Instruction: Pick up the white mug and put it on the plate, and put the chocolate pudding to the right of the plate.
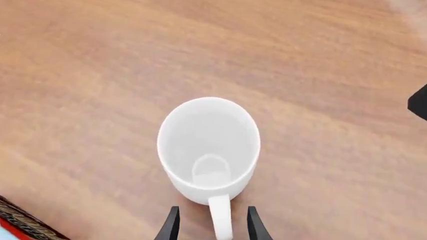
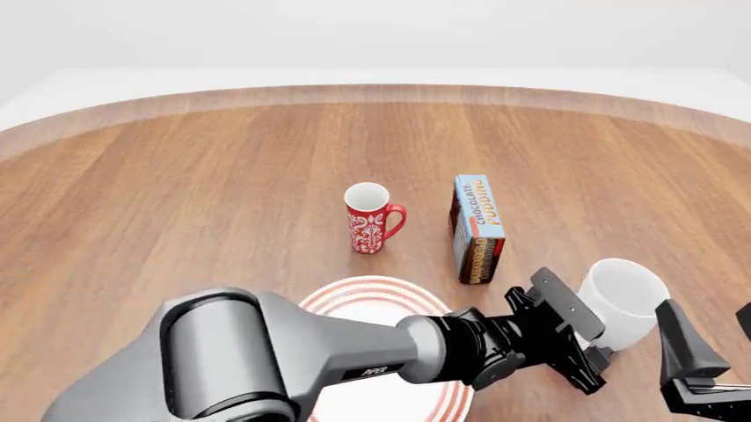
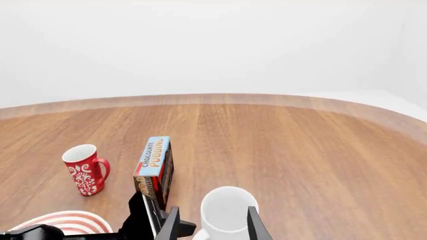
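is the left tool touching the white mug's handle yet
Apart. The left wrist view shows the left tool open, its fingertips straddling the glossy white mug's loop handle with bare wood visible on both sides of it.

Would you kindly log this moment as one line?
left gripper: open, astride handle | glossy white mug: on table | red-ringed plate: no mug | right gripper: open

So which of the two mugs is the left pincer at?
The white mug, plain and wide, by the left pincer; the patterned red mug stands farther back.
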